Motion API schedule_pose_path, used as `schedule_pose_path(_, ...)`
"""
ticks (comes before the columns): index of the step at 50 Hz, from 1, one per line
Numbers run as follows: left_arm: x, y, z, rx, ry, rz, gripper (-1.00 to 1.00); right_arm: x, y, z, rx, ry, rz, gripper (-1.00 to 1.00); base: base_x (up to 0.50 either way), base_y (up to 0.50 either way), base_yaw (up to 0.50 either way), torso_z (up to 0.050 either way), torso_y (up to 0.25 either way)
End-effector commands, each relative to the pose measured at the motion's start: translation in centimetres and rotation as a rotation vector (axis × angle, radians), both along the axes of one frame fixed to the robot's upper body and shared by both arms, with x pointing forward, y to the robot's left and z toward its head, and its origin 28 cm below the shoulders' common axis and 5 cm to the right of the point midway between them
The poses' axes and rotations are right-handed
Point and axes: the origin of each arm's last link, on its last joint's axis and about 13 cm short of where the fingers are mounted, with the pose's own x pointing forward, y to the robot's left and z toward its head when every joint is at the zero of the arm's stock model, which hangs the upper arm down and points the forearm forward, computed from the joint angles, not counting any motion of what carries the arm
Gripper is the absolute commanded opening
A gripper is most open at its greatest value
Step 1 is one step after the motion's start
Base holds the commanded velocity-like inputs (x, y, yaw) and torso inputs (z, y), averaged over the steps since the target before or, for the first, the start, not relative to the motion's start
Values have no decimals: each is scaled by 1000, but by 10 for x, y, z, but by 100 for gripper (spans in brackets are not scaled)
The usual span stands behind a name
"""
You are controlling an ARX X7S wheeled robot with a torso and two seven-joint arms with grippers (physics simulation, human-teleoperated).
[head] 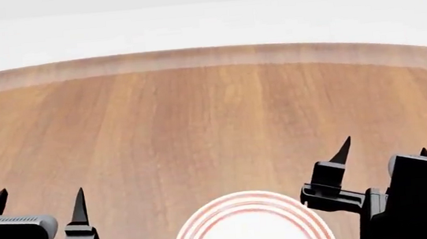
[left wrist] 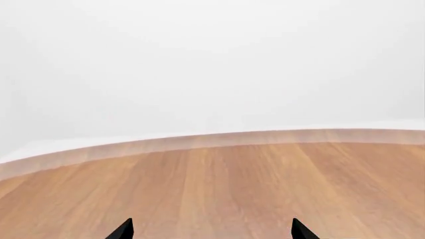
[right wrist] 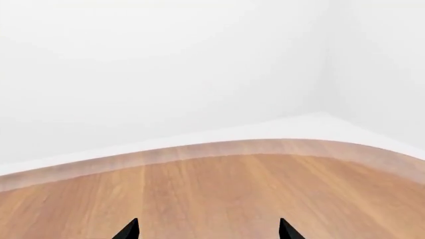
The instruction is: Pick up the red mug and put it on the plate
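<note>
The plate (head: 252, 225), white with red rings round its rim, lies on the wooden table at the near edge of the head view, partly cut off. The red mug is out of view in every frame. My left gripper (head: 38, 200) hovers open to the plate's left, its two black fingertips wide apart. My right gripper (head: 384, 148) is open just right of the plate. In the left wrist view the left gripper (left wrist: 212, 229) has only bare wood between its tips. The right wrist view shows the right gripper (right wrist: 208, 229) the same way.
The round wooden table (head: 197, 115) stretches ahead to a curved far edge (head: 208, 56). Beyond it is plain white floor and wall. Both wrist views show the table's curved edge (left wrist: 219, 139) (right wrist: 219, 147) and white background.
</note>
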Motion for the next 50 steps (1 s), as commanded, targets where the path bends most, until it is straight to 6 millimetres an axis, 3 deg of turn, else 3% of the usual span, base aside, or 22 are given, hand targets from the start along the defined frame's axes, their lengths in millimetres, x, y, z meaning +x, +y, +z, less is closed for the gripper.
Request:
schedule_pose_path(1, 0, 1, 0, -10, -3, 6, 100, -1, 0, -1, 7, -9, 3, 100, 0, 0, 0, 0, 0)
schedule_pose_path(14, 1, 2, 1, -11, -6, 16, 100, -1, 0, -1, 8, -9, 3, 100, 0, 0, 0, 0, 0)
schedule_pose_path(20, 7, 12, -1, -77, 17, 181, 100, 0, 0, -2, 5, -4, 5, 100, 0, 0, 0, 0, 0)
schedule_pose_path(23, 7, 12, -1, -77, 17, 181, 100, 0, 0, -2, 5, -4, 5, 100, 0, 0, 0, 0, 0)
schedule_pose_path(24, 12, 21, -4, -120, 35, 333, 100, 0, 0, -2, 6, -4, 6, 100, 0, 0, 0, 0, 0)
schedule_pose_path(26, 16, 28, -6, -157, 50, 411, 100, -1, 0, -1, 5, -5, 5, 100, 0, 0, 0, 0, 0)
schedule_pose_path(38, 22, 43, -13, -282, 81, 569, 100, -1, 1, -2, 4, -4, 5, 100, 0, 0, 0, 0, 0)
schedule_pose_path(50, 24, 46, -16, -294, 120, 710, 100, 0, 1, -3, 4, -1, 7, 100, 0, 0, 0, 0, 0)
